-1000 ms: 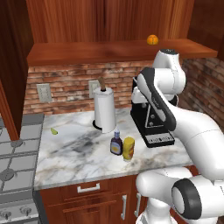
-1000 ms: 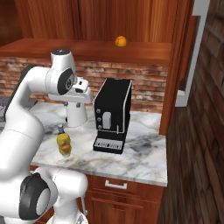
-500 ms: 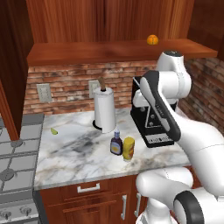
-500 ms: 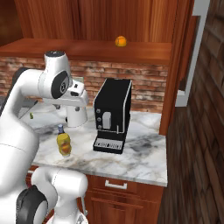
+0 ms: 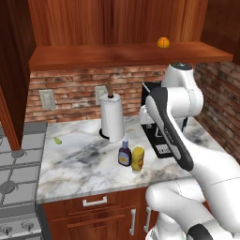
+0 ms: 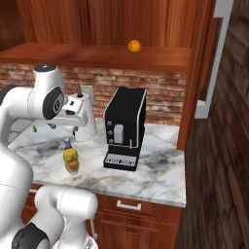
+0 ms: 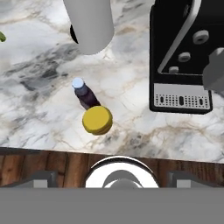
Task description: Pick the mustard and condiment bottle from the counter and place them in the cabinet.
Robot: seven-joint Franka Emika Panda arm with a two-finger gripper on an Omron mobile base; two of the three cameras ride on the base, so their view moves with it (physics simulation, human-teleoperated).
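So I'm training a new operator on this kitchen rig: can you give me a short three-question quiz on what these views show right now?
1. True or false: the mustard already stands on the cabinet shelf.
2. Which thing stands directly beside the mustard on the counter? A) the paper towel roll B) the condiment bottle C) the coffee machine
3. Fill in: the only item on the cabinet shelf is a small ____ fruit.

Key: 1 false, both bottles are on the counter; 2 B; 3 orange.
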